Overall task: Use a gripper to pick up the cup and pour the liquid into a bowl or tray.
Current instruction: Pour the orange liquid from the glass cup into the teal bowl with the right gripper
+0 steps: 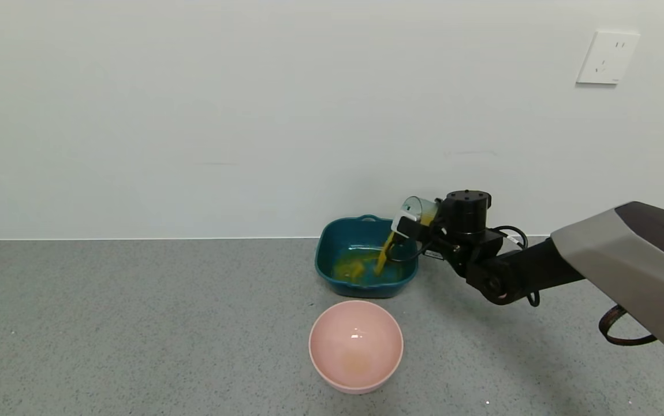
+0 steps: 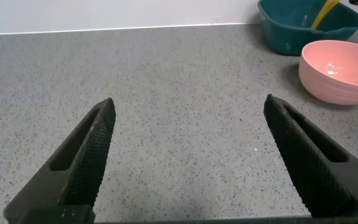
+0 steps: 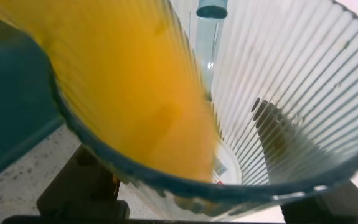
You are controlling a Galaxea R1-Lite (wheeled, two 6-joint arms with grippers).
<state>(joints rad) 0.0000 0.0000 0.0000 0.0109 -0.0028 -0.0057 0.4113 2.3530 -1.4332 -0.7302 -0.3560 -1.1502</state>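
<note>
Gripping the tilted cup (image 1: 417,209) between its closed jaws at centre right of the head view, the right gripper (image 1: 418,222) holds it over the teal tray's (image 1: 332,242) right rim as orange liquid (image 1: 383,257) streams in, while the left gripper (image 2: 188,146) hovers open-jawed above bare tabletop (image 2: 166,81).

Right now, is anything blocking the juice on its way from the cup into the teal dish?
Nothing visible. The right gripper holds the cup tipped over the teal dish, and the juice streams straight in. The pink bowl sits in front, apart.
</note>
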